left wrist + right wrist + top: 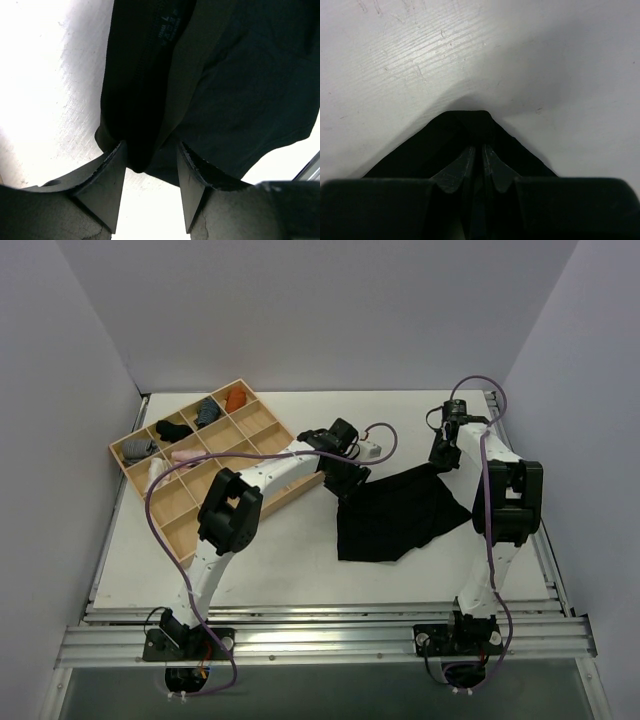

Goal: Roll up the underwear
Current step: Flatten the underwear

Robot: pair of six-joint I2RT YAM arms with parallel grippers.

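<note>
Right tool [477,147] clenched on corner of plain black fabric underwear [395,515]; left tool [151,145] released astride its edge. Advise clamping before rolling.

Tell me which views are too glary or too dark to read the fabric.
Left wrist: table blown out white, underwear folds only faintly visible. Right wrist: underwear a featureless black mass. Top external: even light, underwear reads flat black.
</note>
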